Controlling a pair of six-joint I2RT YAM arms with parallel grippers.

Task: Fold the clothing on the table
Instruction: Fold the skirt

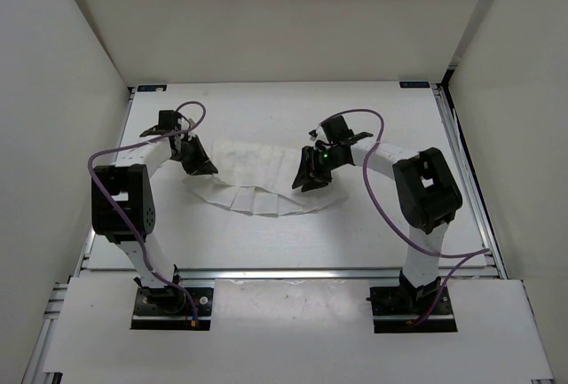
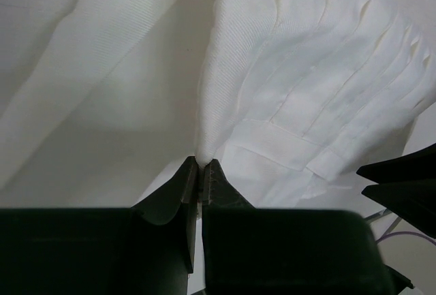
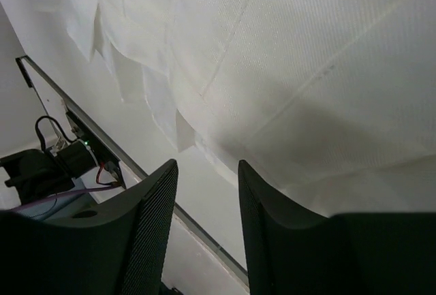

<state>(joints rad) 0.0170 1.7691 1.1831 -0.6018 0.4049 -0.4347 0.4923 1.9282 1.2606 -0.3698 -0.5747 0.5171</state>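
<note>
The clothing (image 1: 253,184) lies in the middle of the surface (image 1: 284,113), well apart from every edge. The left claw (image 2: 201,170) pinches its left end (jaws closed on fabric); the right claw (image 3: 208,167) stands open at its right end.

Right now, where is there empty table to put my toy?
The table is bare behind the clothing, up to the back wall, and in front, toward the near rail. The middle is crowded: left fingers pinch the clothing, right fingers open beside it.

White clothing (image 1: 257,184) (pleated) lies on the table (image 1: 355,238).
</note>
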